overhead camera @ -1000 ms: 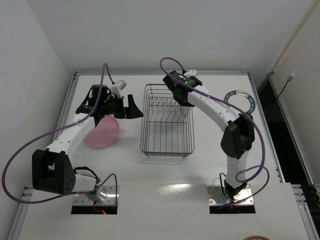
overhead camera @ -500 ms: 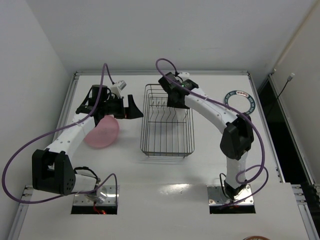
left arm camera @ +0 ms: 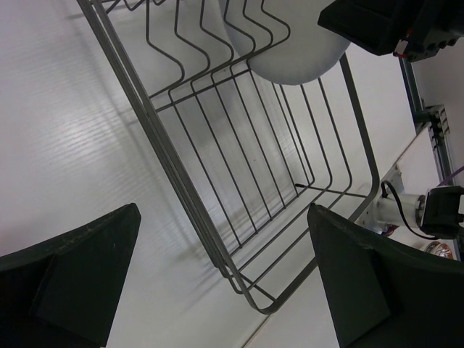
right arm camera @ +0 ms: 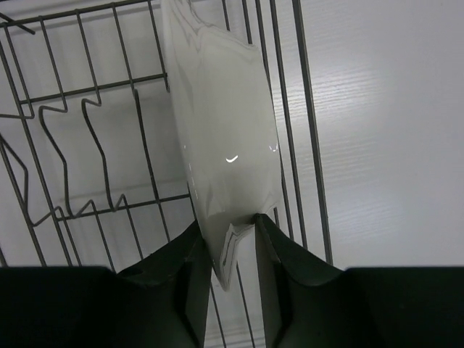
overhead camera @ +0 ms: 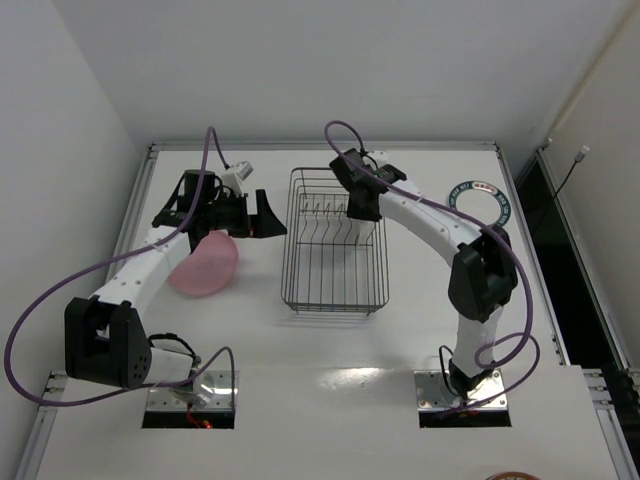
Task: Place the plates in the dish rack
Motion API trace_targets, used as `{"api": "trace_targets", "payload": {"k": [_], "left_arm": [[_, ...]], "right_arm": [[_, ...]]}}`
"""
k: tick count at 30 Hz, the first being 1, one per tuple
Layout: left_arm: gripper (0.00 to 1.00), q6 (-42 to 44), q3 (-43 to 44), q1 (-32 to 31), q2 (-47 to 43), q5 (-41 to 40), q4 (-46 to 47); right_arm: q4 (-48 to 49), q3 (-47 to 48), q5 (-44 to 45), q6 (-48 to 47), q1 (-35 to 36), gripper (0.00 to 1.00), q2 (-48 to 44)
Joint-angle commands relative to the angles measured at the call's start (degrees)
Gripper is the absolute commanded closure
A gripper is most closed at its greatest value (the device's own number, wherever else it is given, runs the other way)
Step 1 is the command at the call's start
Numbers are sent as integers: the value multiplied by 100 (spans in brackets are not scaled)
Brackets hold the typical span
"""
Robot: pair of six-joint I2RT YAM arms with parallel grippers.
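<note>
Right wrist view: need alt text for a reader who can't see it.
The right tool grips the rim of a white plate held on edge, with the dark wire dish rack behind it. The rack's upright prongs sit to the plate's left, and the white table shows beyond the wires on the right.

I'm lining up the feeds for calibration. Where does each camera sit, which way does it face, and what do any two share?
Top external: high behind the robot, looking down on the table, rack and pink plate; left arm and right arm both show.
Left wrist: on the left arm, facing the rack from its side; the open left gripper frames the view.
Right wrist: above the rack, looking down; the right gripper pinches a white plate by its edge.
Shared: both wrist views show the rack and that white plate.
</note>
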Motion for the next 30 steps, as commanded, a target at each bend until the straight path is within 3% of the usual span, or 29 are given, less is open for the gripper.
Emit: {"api": "trace_targets", "payload": {"k": [1, 5, 13, 17, 20, 24, 26, 30], "left_arm": [[0, -27, 133, 47, 46, 151, 54], [0, -27, 133, 47, 46, 151, 54], [0, -27, 133, 47, 99, 151, 54], [0, -27, 133, 47, 99, 151, 54], [0, -27, 133, 47, 99, 151, 54], [0, -27, 133, 47, 99, 81, 54], [0, -27, 133, 47, 99, -85, -16], [0, -27, 186, 47, -15, -463, -131]], "right_arm": [[686, -380, -353, 77, -152, 76, -479], [837, -662, -600, 77, -362, 72, -620], [1003, -663, -820, -90, -416, 25, -857], [1118, -505, -1144, -458, -416, 8, -1129], [1065, -110, -1303, -695, -416, 1, -1331], [917, 67, -1435, -960, -468, 1, -1727], [750, 67, -964, -1013, -608, 1, -2077], [476, -651, -590, -1223, -1363, 1, -2666]]}}
